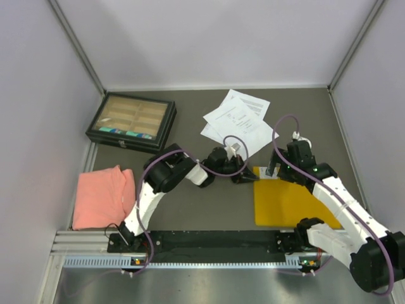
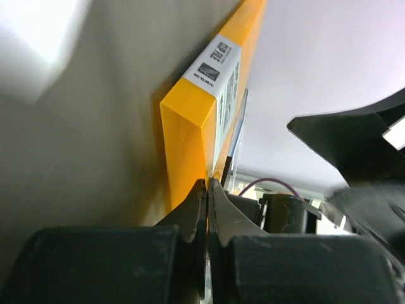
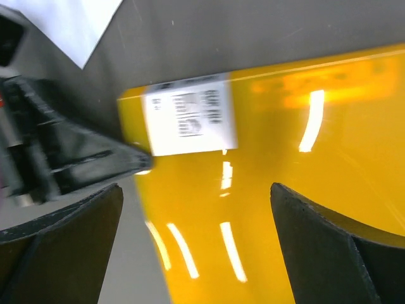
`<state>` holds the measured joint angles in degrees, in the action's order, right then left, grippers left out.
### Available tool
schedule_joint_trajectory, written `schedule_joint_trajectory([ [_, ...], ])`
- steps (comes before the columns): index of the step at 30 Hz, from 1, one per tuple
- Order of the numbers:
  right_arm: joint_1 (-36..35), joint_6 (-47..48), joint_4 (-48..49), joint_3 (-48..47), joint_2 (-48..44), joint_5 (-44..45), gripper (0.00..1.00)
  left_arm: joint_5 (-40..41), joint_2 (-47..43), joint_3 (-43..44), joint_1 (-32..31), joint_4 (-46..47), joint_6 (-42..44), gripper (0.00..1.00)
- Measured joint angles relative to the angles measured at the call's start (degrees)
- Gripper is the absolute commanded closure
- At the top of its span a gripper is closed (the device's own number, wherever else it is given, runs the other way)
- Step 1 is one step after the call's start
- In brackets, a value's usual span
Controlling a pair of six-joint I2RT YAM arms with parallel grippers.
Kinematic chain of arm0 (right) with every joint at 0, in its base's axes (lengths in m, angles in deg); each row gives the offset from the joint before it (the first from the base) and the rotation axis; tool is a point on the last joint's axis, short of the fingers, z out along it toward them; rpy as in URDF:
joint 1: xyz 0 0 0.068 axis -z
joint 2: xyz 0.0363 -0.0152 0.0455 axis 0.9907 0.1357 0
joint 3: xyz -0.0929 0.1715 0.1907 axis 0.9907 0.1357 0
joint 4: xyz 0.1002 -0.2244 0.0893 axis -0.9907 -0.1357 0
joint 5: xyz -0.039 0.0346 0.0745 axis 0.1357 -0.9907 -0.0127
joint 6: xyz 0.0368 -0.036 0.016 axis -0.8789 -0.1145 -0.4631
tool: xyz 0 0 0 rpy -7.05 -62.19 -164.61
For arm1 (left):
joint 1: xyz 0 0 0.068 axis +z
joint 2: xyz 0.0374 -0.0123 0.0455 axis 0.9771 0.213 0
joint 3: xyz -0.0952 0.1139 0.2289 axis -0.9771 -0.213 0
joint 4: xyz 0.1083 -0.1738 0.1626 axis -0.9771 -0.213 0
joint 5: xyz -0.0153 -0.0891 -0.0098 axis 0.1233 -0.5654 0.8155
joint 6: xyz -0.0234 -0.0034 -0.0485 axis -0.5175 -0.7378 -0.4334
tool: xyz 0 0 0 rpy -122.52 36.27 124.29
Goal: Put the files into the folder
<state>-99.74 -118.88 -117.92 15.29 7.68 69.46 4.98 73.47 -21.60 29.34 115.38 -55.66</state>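
At far left on the table, pink cloth and, behind it, black compartment box. At centre, left gripper pinched together at the labelled far-left corner of the yellow folder lying flat (cover between the fingertips or not: cannot tell), with the files fanned out just beyond. To the right, right gripper spread wide above that same labelled end, gripping nothing.

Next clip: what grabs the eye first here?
The bright yellow folder lying flat at the table's near right, with the left gripper pinched shut on its far-left corner and the right gripper open above its label. Behind it, white papers are fanned out loosely; a pink cloth lies near left.
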Motion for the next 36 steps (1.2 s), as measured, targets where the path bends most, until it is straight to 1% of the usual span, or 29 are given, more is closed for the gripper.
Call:
schedule_joint_trajectory([
  [3,-1.0,0.7,-1.4,-1.4,1.6,-0.7,0.01,2.0,-8.1,-11.2,2.4,0.6,-1.5,1.0],
  [5,-2.3,0.6,-1.9,-1.7,1.6,-1.0,0.01,3.2,-13.4,-16.6,3.8,0.6,-2.1,1.0],
  [8,-6.8,-0.5,-2.4,-3.0,1.6,-1.8,0.01,6.4,-22.8,-24.7,5.6,0.9,-2.7,1.0],
  [11,-11.5,-2.4,-3.0,-5.2,2.3,-3.1,0.01,9.2,-30.0,-30.9,6.1,0.6,-3.2,1.0],
  [13,-13.5,-4.3,-3.4,-6.5,3.0,-3.7,0.01,11.4,-35.6,-36.5,6.7,0.0,-3.7,1.0],
  [16,-14.2,-8.7,-5.2,-7.1,3.1,-4.0,0.01,14.0,-44.3,-44.0,8.3,-4.1,-4.3,1.0],
  [18,-14.2,-11.7,-6.6,-6.9,2.4,-4.1,0.01,16.8,-51.6,-47.5,9.7,-9.7,-4.4,1.0],
  [21,-14.2,-16.5,-7.6,-4.0,-1.8,-4.4,0.01,21.8,-63.8,-50.4,10.8,-19.2,-4.4,1.0],
  [24,-14.2,-21.2,-8.5,0.8,-8.3,-4.5,0.01,28.3,-77.2,-50.8,11.1,-31.6,-4.5,1.0],
  [26,-14.2,-23.8,-8.0,4.5,-12.1,-5.0,0.01,31.8,-83.6,-51.0,11.2,-37.0,-4.5,1.0],
  [28,-14.2,-26.3,-6.2,9.0,-14.9,-6.5,0.01,34.8,-88.0,-51.3,11.5,-41.4,-4.5,1.0],
  [32,-14.2,-30.5,-0.1,15.6,-14.7,-10.8,0.02,37.3,-89.0,-52.1,11.6,-45.3,-4.7,1.0],
  [36,-14.2,-34.5,5.6,16.6,-11.7,-13.3,0.07,37.2,-86.8,-52.8,11.6,-47.1,-4.9,1.0],
])
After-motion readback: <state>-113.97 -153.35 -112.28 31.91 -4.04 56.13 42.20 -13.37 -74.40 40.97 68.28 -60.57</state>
